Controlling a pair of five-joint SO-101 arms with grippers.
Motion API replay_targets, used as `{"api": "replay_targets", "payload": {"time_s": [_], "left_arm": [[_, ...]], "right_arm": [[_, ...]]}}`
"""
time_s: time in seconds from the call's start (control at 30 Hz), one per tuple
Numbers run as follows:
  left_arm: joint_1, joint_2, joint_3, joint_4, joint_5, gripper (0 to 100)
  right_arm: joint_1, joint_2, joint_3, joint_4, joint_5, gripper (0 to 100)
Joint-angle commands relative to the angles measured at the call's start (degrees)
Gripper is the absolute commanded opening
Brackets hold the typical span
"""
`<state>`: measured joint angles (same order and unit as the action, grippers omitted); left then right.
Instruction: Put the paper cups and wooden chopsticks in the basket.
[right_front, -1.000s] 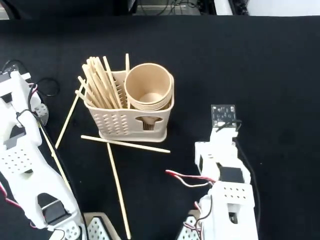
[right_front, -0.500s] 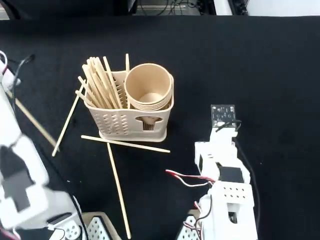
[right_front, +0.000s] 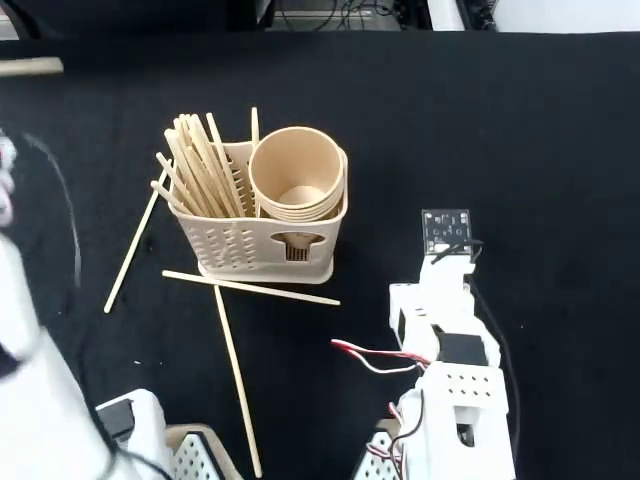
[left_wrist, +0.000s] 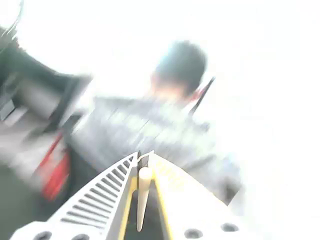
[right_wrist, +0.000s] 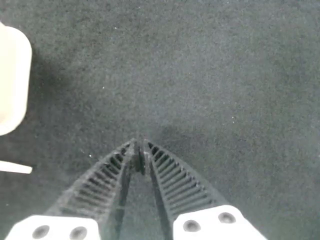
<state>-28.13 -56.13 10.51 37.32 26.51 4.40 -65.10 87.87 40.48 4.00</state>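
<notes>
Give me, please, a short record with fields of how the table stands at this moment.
Basket: beige perforated plastic basket on the black table.
Cups: stacked tan paper cups inside the basket.
Stored sticks: bundle of wooden chopsticks in the basket beside the cups.
Loose sticks: three loose wooden chopsticks on the table, beside and in front of the basket.
Left hand: shut on one wooden chopstick.
Right hand: shut, empty, over the table.
</notes>
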Motion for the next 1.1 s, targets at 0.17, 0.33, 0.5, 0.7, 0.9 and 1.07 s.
{"api": "replay_targets", "payload": {"time_s": [0.17, 0.33, 0.5, 0.7, 0.9, 1.07], "left_arm": [[15.08, -20.66, 27.56, -28.31, -3.34, 3], [29.67, -19.08, 34.24, -29.1, -14.95, 3], [34.07, -14.07, 37.05, -29.01, -19.52, 3], [34.15, -9.93, 33.54, -22.59, -18.37, 3], [34.15, -7.91, 22.99, -10.9, -18.37, 3], [33.63, -8.0, 19.38, -8.09, -18.73, 3]], "right_arm": [[-0.44, -0.22, -0.92, -0.62, 0.0, 1.5], [-0.44, -0.22, -0.92, -0.62, 0.0, 1.5], [-0.44, -0.22, -1.01, -0.62, 0.0, 1.5], [-0.44, -0.22, -1.01, -0.62, 0.0, 1.5], [-0.44, -0.22, -1.01, -0.62, 0.0, 1.5], [-0.44, -0.22, -1.01, -0.62, 0.0, 1.5]]}}
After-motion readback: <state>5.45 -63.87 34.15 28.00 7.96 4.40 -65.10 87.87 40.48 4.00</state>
